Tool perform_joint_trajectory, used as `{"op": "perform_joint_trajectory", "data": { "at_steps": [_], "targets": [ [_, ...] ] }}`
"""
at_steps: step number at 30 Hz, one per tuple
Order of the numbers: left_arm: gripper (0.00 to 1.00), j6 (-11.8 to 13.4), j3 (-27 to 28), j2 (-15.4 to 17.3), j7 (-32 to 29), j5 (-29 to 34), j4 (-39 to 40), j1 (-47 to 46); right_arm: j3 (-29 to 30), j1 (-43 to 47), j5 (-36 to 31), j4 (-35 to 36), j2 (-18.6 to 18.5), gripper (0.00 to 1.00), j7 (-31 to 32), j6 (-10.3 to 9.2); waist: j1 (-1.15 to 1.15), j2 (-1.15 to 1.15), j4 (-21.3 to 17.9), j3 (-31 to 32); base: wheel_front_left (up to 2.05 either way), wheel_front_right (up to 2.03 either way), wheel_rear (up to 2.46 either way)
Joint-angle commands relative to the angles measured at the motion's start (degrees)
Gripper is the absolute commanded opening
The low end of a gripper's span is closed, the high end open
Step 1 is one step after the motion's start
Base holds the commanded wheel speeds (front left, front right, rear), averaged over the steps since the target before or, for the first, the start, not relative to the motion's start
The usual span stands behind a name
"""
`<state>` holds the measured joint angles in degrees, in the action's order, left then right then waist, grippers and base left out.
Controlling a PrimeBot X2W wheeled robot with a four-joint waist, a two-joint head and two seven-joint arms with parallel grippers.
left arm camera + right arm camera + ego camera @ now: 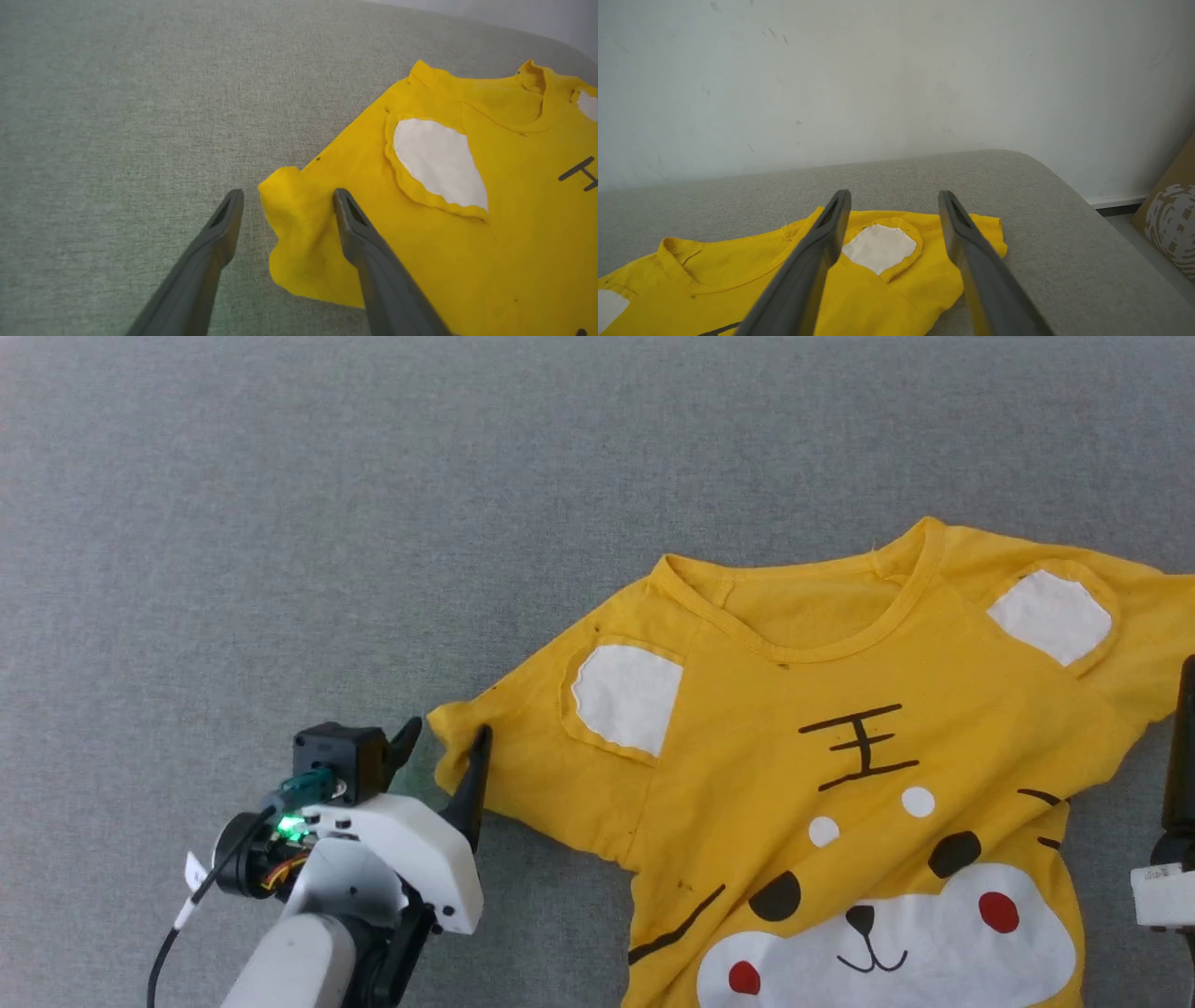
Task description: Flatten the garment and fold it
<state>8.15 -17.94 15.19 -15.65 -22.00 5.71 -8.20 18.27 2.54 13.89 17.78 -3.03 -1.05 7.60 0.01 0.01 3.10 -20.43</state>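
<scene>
At left, left gripper (288, 193) stands spread wide with nothing grasped. Its two dark fingers straddle the cuff of the left sleeve of the garment (840, 756), one tip over yellow cloth, the other over bare grey upholstery (280, 523). Garment lies print-up, right of centre, collar toward the far side. It is a thin mustard-yellow knit with a banded neckline, white ear patches with stitched edges, black stripes and red cheek dots. Left cuff is curled and bunched. Wide bare fabric lies left and far. At right, right gripper (894, 193) is likewise spread, holding nothing, its fingers framing the right sleeve's patch. Past it are the rounded cushion edge, pale wall (878, 70) and cardboard box (1171, 224).
</scene>
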Motion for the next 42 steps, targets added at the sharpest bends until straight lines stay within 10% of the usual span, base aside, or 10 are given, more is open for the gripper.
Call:
{"op": "perform_joint_trajectory", "data": {
  "at_steps": [1,3,5,6,24,34,42],
  "targets": [
    [1.00,-0.4,-0.4,0.4,-1.2,-0.8,-1.0,-1.2,-0.1,-0.8,0.4,0.1,0.1,1.00,0.0,-0.11,-0.01,-0.01,-0.3,-0.7,0.00,0.00,0.00],
    [1.00,-1.1,-1.2,0.3,-3.2,-1.5,-1.9,-1.8,-0.2,-1.0,0.3,0.3,0.1,1.00,0.1,-0.11,-0.01,-0.01,-0.4,-1.0,0.00,0.00,0.00],
    [0.10,-2.2,-2.2,0.5,-4.4,-1.9,-2.5,-2.4,0.0,-1.1,0.1,0.6,0.1,1.00,0.2,-0.11,-0.01,-0.01,-0.4,-1.3,0.00,0.00,0.00],
    [0.00,-2.7,-2.6,0.5,-5.0,-2.2,-2.9,-2.7,0.1,-1.1,0.1,0.7,0.1,1.00,0.3,-0.11,-0.01,-0.01,-0.4,-1.4,0.00,0.00,0.00],
    [0.00,4.7,6.8,1.0,3.3,-3.5,3.6,3.1,-0.3,1.1,-0.1,0.7,0.1,1.00,2.4,-0.11,-0.01,-0.01,0.9,1.4,0.00,0.00,0.00],
    [0.00,4.7,5.7,-0.3,4.0,-4.9,7.5,7.5,-1.4,-3.0,-2.3,0.8,0.1,1.00,10.0,-0.11,-0.01,-0.01,2.4,0.7,0.00,0.00,0.00],
    [0.00,4.1,3.2,-1.6,4.4,-4.1,8.5,4.1,1.4,-14.2,-2.0,-7.4,-9.4,1.00,25.8,-0.11,-0.01,-0.01,3.0,-3.0,0.00,0.00,0.00]
  ]
}}
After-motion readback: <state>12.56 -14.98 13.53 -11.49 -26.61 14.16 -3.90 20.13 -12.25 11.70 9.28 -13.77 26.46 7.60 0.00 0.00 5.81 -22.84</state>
